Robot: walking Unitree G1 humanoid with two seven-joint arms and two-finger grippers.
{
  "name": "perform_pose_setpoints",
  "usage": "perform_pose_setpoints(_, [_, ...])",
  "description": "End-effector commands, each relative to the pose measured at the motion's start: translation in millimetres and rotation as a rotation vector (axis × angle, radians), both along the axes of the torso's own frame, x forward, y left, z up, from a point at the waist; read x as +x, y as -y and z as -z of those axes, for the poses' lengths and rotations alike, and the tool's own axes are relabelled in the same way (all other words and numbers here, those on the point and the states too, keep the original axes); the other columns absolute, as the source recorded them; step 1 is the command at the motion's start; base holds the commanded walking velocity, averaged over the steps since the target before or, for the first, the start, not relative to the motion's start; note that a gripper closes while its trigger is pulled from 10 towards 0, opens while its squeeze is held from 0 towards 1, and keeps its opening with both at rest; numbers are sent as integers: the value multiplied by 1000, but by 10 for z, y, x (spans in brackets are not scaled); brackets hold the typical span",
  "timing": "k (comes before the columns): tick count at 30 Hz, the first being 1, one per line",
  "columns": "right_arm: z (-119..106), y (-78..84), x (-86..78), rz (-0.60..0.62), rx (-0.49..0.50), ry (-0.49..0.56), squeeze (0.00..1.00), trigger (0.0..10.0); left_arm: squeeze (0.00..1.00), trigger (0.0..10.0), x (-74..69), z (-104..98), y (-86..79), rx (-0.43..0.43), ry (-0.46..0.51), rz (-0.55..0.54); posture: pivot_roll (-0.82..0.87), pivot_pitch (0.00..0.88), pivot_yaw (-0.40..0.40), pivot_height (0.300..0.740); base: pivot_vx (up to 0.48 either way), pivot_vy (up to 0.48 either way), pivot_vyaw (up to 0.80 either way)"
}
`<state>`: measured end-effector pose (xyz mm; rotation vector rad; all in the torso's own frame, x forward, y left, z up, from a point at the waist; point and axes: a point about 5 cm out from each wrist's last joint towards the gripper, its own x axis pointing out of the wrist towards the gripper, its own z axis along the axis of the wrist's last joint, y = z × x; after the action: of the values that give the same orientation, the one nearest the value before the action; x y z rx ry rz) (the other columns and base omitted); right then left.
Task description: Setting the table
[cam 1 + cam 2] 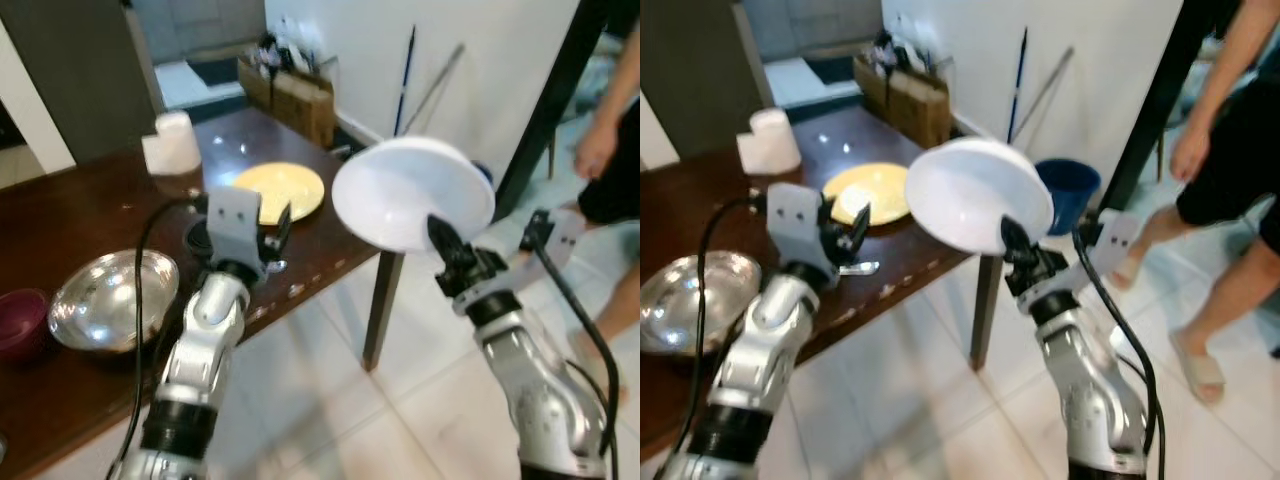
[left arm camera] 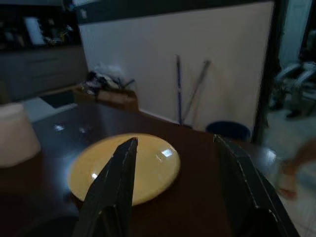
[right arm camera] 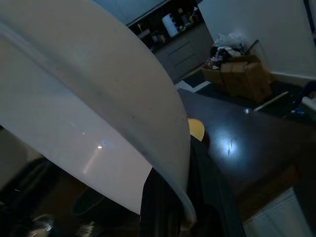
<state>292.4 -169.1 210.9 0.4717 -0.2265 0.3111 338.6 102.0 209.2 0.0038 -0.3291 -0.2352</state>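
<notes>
My right gripper [image 1: 440, 235] is shut on the rim of a white bowl [image 1: 412, 192], held tilted in the air beyond the table's right end. The bowl [image 3: 89, 98] looms close in the right wrist view, with a black finger [image 3: 163, 207] on each side of its edge. A yellow plate [image 1: 281, 190] lies flat on the dark wooden table [image 1: 90, 210]. My left gripper [image 1: 277, 228] hovers open just in front of that plate, nothing between its fingers [image 2: 113, 187]. The plate [image 2: 126, 165] lies straight ahead in the left wrist view.
A steel bowl [image 1: 114, 298] and a maroon bowl [image 1: 20, 318] sit at the table's left. A white paper roll [image 1: 174, 142] stands at the back. A person [image 1: 1230, 170] stands at right. A blue bucket [image 1: 1067, 190] and cardboard boxes [image 1: 292, 95] lie by the wall.
</notes>
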Motion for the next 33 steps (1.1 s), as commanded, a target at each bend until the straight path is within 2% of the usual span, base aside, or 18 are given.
perform_pose_setpoints(1, [118, 13, 11, 7, -34, -46, 0, 10000, 0, 10000, -8, 10, -65, 9, 1, -19, -156, 0, 80, 740, 480, 0, 0])
perform_pose_setpoints(3, [211, 119, 27, 40, -8, -98, 0, 10000, 0, 10000, -10, -30, -73, 34, 21, -11, -159, 0, 82, 740, 448, 0, 0])
perform_pose_setpoints(5, [225, 133, 29, 44, 0, -106, 0, 10000, 0, 10000, -10, -36, -75, 39, 24, -10, -159, 0, 82, 740, 416, 0, 0])
perform_pose_setpoints(8, [286, 167, 41, 30, 92, -156, 0, 10000, 0, 10000, -19, -193, -209, 97, 89, 13, -154, 0, 87, 740, 0, 0, 0])
perform_pose_setpoints(9, [286, 167, 41, 30, 92, -156, 0, 10000, 0, 10000, -19, -193, -209, 97, 89, 13, -154, 0, 87, 740, 0, 0, 0])
perform_pose_setpoints(12, [302, 204, 108, 16, 190, -186, 0, 10000, 0, 10000, -42, -400, -412, 186, 152, 47, -144, 0, 87, 740, 0, 0, 0])
perform_pose_setpoints(17, [292, 305, 291, -13, 365, -209, 0, 10000, 0, 10000, -95, -669, -628, 225, 206, 58, -113, 0, 86, 740, 0, 0, 0])
perform_pose_setpoints(19, [296, 302, 324, -27, 390, -219, 0, 10000, 0, 10000, -103, -703, -649, 227, 212, 59, -113, 0, 86, 740, 0, 0, 0])
perform_pose_setpoints(22, [417, 175, 485, -62, 465, -337, 0, 10000, 0, 10000, -204, -835, -652, 236, 242, 89, -74, 0, 81, 740, 0, 0, 0])
perform_pose_setpoints(24, [468, 89, 532, -72, 499, -382, 0, 10000, 0, 10000, -233, -853, -651, 239, 243, 100, -68, 0, 78, 740, 0, 0, 0])
perform_pose_setpoints(27, [509, 12, 565, -86, 528, -414, 0, 10000, 0, 10000, -253, -856, -649, 242, 240, 109, -56, 0, 76, 740, 0, 0, 0])
perform_pose_setpoints(30, [682, -131, 615, -116, 565, -512, 0, 10000, 0, 10000, -290, -832, -640, 244, 222, 117, -35, 0, 73, 740, 0, 0, 0])
perform_pose_setpoints(32, [682, -131, 615, -116, 565, -512, 0, 10000, 0, 10000, -290, -832, -640, 244, 222, 117, -35, 0, 73, 740, 0, 0, 0])
perform_pose_setpoints(33, [750, -218, 620, -147, 589, -548, 0, 10000, 0, 10000, -315, -825, -644, 247, 210, 122, -22, 0, 72, 740, 0, 0, 0])
